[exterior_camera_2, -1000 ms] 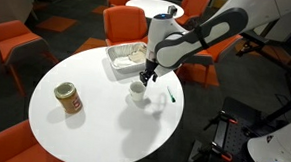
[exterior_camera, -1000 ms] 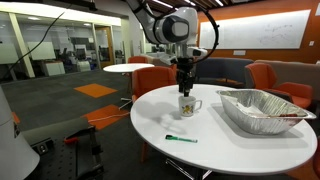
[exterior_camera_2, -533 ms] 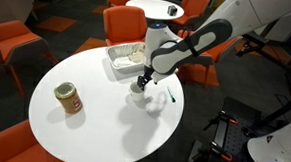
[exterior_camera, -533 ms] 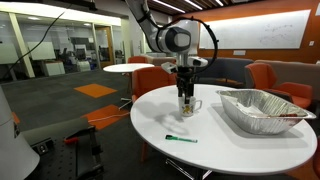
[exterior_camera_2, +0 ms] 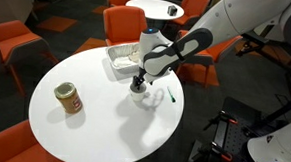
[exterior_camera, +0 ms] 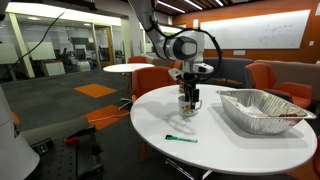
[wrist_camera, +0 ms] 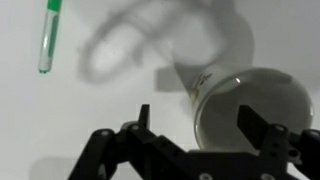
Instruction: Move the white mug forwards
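You had the gripper (wrist_camera: pixel 199 122) low over the white mug (wrist_camera: pixel 250 112), its jaws apart and nothing clamped between them. In the wrist view one finger (wrist_camera: pixel 143 118) stood outside the mug's wall and the other hung over the open mouth, so the near rim ran between the two. I judge you placed it that way to pinch the wall rather than span the whole cup, which looked too wide for an easy grasp from above. Whether either finger touched the ceramic I could not tell.

In both exterior views the arm pointed straight down, with the mug (exterior_camera: pixel 187 105) upright directly beneath the fingers and partly hidden by them. It stood on the round white table (exterior_camera_2: pixel 103 129), toward the side where the arm reached in.

Just beside the mug, but apart from it, a green pen (wrist_camera: pixel 47 35) lay flat on the tabletop. It was probably left there as clutter, not as part of the job. A little farther off sat the foil tray (exterior_camera: pixel 262 108), near the mug yet not touching it. Well apart across the table stood a brown cylindrical container (exterior_camera_2: pixel 67 98). The bare tabletop between it and the mug looked to me like room enough for the move. Beyond the table were orange chairs (exterior_camera_2: pixel 125 25).
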You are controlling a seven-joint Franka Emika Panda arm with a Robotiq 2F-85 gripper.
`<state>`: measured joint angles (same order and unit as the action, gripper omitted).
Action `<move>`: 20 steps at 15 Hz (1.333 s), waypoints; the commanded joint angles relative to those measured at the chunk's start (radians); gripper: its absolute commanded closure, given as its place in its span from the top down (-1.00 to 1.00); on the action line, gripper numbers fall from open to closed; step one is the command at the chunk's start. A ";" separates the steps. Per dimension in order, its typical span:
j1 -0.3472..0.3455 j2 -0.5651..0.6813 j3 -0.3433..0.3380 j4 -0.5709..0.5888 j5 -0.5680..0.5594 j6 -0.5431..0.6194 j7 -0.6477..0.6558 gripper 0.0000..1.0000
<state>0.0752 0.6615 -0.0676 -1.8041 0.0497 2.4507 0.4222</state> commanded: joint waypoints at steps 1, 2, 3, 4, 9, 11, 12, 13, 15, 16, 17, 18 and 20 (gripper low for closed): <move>0.020 0.057 -0.021 0.068 0.014 -0.017 0.051 0.88; 0.019 0.070 -0.019 0.081 0.018 -0.019 0.052 0.80; 0.021 0.081 -0.022 0.091 0.018 -0.017 0.055 0.39; 0.017 0.091 -0.017 0.102 0.021 -0.016 0.049 0.35; 0.027 0.105 -0.031 0.123 0.007 -0.002 0.051 -0.42; 0.024 0.099 -0.027 0.121 0.010 0.003 0.042 -0.72; 0.025 0.098 -0.027 0.121 0.009 0.003 0.041 -0.89; 0.022 0.097 -0.023 0.119 0.012 0.004 0.036 -0.97; 0.020 0.084 -0.019 0.109 0.013 0.013 0.027 -1.00; 0.018 0.075 -0.013 0.101 0.016 0.017 0.017 -0.94; 0.019 0.056 -0.007 0.079 0.014 0.030 0.002 -0.94; 0.017 0.043 0.001 0.062 0.015 0.042 -0.014 -0.94; 0.015 0.003 0.032 0.008 0.020 0.075 -0.065 -0.94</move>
<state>0.0897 0.7428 -0.0619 -1.6994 0.0536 2.4681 0.4252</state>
